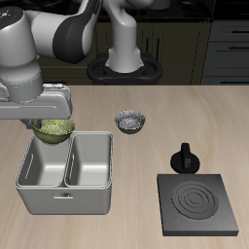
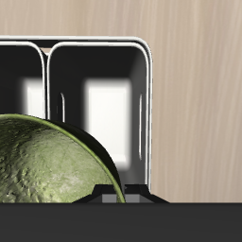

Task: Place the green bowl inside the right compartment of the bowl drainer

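The green bowl (image 1: 54, 129), olive with a yellowish patterned inside, hangs just above the back rim of the grey bowl drainer (image 1: 64, 199). My gripper (image 1: 55, 119) is shut on it from above. The bowl sits close to the divider between the two wells, mostly over the well farther from the stove plate. In the wrist view the bowl's (image 2: 43, 170) rough green inside fills much of the frame, with both deep wells of the drainer (image 2: 146, 104) below it. My fingertips are visible at the bowl's rim.
A grey-silver speckled bowl (image 1: 131, 121) stands on the table beside the drainer, farther back. A flat black stove plate (image 1: 198, 202) lies near the front edge, with its black knob (image 1: 184, 159) just behind it.
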Controlling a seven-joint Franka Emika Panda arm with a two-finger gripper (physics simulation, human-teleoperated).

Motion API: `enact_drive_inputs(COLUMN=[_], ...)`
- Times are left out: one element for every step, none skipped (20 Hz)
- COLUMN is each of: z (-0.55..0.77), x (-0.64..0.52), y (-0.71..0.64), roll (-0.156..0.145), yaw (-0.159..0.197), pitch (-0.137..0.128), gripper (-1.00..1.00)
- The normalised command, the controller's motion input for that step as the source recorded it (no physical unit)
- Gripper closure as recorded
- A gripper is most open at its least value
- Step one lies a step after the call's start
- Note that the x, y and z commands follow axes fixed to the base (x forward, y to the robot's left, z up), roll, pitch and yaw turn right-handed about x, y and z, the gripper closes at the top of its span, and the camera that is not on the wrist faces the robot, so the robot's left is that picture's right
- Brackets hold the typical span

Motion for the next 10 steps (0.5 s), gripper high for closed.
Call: enact_drive_inputs(z=[-0.28, -0.29, -0.22, -0.21, -0.25, -0.11, -0.09, -0.1, -0.07, -0.06], x=[0.01, -0.01, 0.0, -0.03, -0.01, 0.0, 0.04, -0.03, 0.04, -0.08], y=[-0.11, -0.17, -0.13, -0.21, -0.16, -0.1, -0.05, -0.06, -0.07, -0.01], roll=[-0.019, -0.029, -0.032, -0.025, -0.039, -0.033, 0.009, -0.012, -0.026, -0.025], yaw=[-0.012, -0.021, 0.025, -0.036, 0.018, -0.01, -0.019, 0.001, 0.002, 0.013], pitch=[0.044, 0.031, 0.035, 0.035, 0.023, 0.033, 0.016, 0.009, 0.01, 0.003], gripper=[1.0, 1.0, 1.0, 1.0, 1.0, 1.0, 1.0, 1.0, 1.0, 1.0])
